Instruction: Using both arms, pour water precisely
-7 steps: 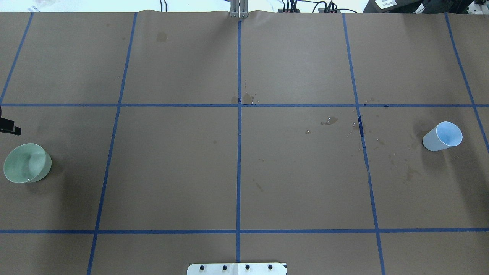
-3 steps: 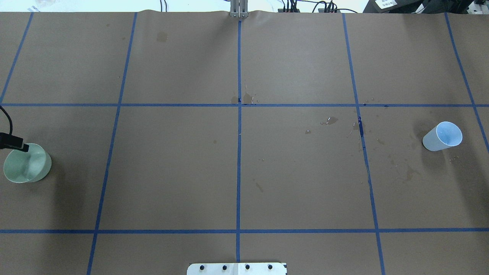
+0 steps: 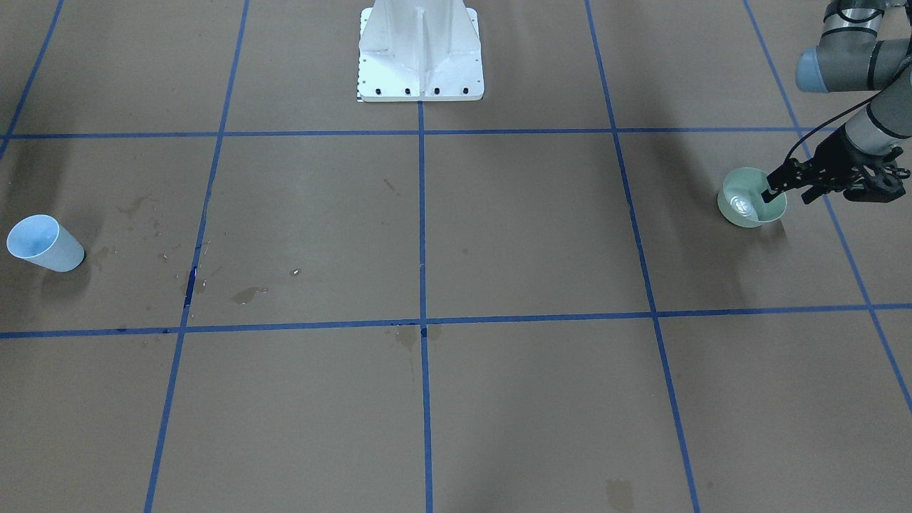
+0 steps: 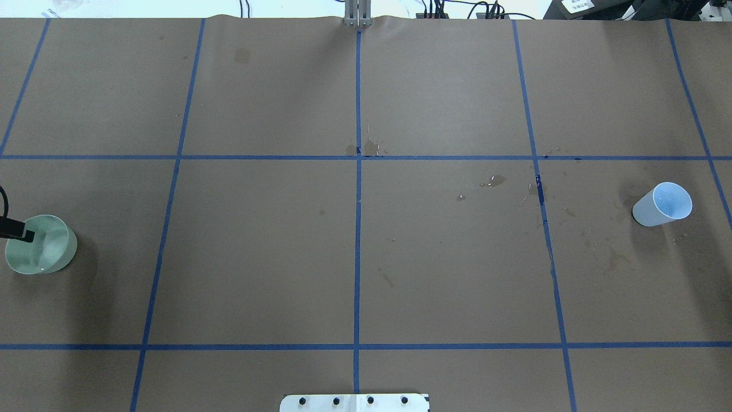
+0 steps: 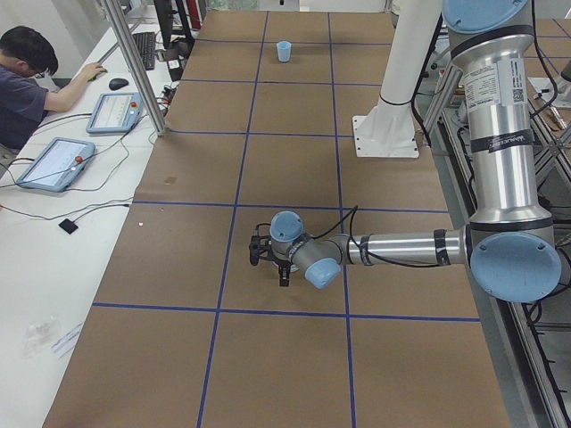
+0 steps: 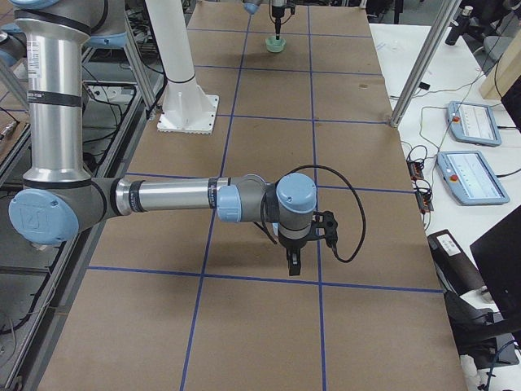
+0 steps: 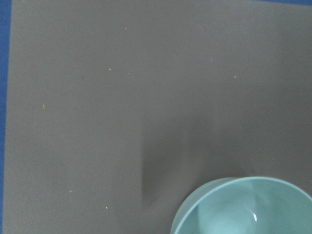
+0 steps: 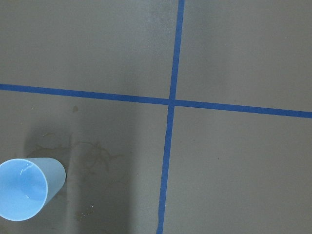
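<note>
Water: you see it as white glints inside the green bowl, by the table's edge on the robot's left.
Left gripper: fingers apart astride the bowl's rim, one tip inside, just beside the glints.
Right gripper: fingers apart.
Blue cup: near the table's opposite edge.

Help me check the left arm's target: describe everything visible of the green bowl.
The green bowl is small, round, pale green and glossy, like glazed ceramic. It stands upright on the brown paper at the table's left end. White glints show inside it. The left gripper is open, one finger inside the rim, one outside; contact cannot be told.
</note>
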You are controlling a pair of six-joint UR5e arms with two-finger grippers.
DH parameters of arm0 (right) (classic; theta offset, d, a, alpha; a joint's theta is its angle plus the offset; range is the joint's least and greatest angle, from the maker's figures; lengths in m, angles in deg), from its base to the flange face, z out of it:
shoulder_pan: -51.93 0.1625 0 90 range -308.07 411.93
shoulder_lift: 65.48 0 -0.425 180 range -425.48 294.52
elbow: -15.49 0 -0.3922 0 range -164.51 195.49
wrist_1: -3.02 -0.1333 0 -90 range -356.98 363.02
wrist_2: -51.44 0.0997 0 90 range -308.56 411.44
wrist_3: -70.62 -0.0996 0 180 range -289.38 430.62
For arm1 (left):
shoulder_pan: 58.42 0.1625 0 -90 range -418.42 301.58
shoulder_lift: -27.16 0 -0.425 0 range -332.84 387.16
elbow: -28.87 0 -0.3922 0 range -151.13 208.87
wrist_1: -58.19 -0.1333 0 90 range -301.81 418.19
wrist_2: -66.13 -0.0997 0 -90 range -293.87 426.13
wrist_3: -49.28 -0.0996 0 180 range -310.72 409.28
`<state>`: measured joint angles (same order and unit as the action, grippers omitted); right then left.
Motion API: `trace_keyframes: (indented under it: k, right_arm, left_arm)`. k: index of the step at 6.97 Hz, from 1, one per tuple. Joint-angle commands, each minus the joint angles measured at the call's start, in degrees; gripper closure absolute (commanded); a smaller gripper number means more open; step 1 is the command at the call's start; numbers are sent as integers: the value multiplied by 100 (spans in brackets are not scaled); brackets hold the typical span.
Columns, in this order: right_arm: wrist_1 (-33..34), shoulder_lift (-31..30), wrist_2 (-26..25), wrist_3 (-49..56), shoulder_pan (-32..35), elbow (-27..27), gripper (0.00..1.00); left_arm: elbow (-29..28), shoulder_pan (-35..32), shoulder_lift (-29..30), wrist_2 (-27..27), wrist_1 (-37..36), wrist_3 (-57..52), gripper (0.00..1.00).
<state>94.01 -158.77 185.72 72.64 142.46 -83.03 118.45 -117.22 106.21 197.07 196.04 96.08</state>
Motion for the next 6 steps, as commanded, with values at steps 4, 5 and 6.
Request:
trace_keyframes:
  k: [4,5,6]
  right_arm:
    - [15,-22,54,9,9,-87,0]
    - [24,30,89,9,0,-79,0]
    - [33,39,98,0,0,-166,0]
  left_arm:
    - [51,123,67,559,-57,274,100]
    - [294,10,85,1069,-170,537,100]
    - [680,-243,337,1300,-833,618,100]
